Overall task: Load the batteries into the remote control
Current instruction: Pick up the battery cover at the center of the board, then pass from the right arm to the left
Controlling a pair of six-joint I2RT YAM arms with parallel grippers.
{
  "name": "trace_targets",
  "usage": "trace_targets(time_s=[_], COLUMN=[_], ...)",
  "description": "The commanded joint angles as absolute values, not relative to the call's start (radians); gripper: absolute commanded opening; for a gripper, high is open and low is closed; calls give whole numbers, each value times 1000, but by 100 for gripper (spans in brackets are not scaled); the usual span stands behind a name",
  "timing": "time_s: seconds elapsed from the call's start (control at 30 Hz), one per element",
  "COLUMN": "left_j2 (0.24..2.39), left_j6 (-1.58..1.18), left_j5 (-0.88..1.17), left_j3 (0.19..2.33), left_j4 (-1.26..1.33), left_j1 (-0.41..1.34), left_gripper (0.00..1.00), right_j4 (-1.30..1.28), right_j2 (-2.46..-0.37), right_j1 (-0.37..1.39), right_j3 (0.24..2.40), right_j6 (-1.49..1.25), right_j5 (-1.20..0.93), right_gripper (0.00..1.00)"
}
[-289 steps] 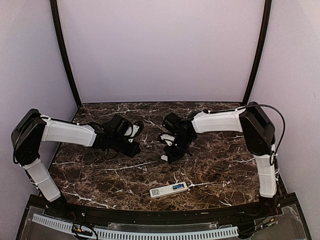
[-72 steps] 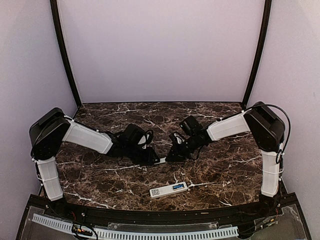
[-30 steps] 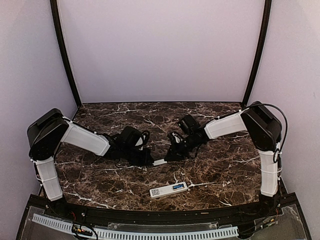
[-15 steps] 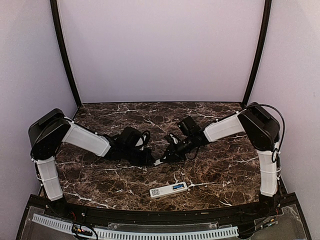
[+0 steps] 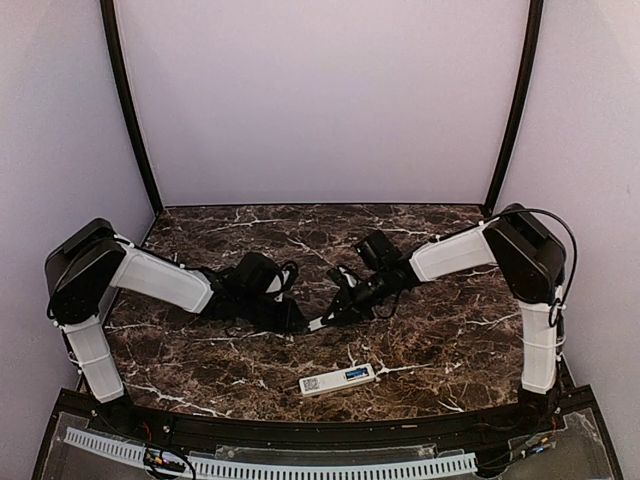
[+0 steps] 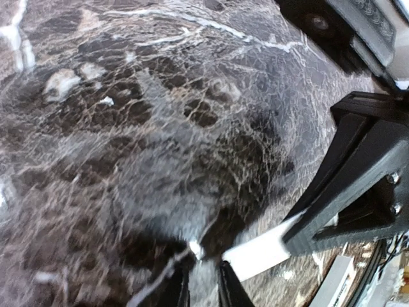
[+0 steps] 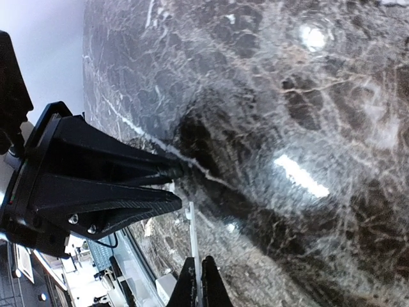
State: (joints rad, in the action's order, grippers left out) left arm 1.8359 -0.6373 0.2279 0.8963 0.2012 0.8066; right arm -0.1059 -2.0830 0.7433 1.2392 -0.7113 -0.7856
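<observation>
Over the marble counter (image 5: 440, 340), the right end effector (image 7: 199, 274) pinches a white plate (image 6: 255, 251) (seen edge-on); the left end effector (image 6: 203, 281) seems released.

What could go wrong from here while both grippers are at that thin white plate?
1. The right gripper pinches the thin flat white cover plate by one end only. The left gripper looks slightly open at the other, so the plate may pivot or drop onto the dark marble table.
2. Both grippers sit very close; a sideways move may knock them together.
</observation>
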Motion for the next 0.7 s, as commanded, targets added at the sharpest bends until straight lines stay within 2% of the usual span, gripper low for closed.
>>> trace_targets(time_s=[0.0,0.17,0.27,0.4,0.6,0.67], left_j2=[1672,1453,1337,1224,1155,1156], left_j6=[-493,-250,-127,-43,47,56], left_j5=[160,258,354,375,440,476], left_j3=[894,901,915,917,938,951], left_j4=[45,46,15,-15,-24,-18], left_j1=[811,811,811,814,831,840], left_gripper=[21,31,32,35,52,61], right_j4=[-207,-362,-438,-458,-430,-415], right_j2=[-1975,-1869,-1780,-1635,-1473,-1444], right_j1=[741,741,744,763,787,793], right_j3=[1283,1344,1373,1376,1349,1342], right_j6=[-546,-336,-214,-99,-7,18], right_j5=[-790,-801,-789,-742,-727,-751], right_gripper=[0,0,0,0,0,0])
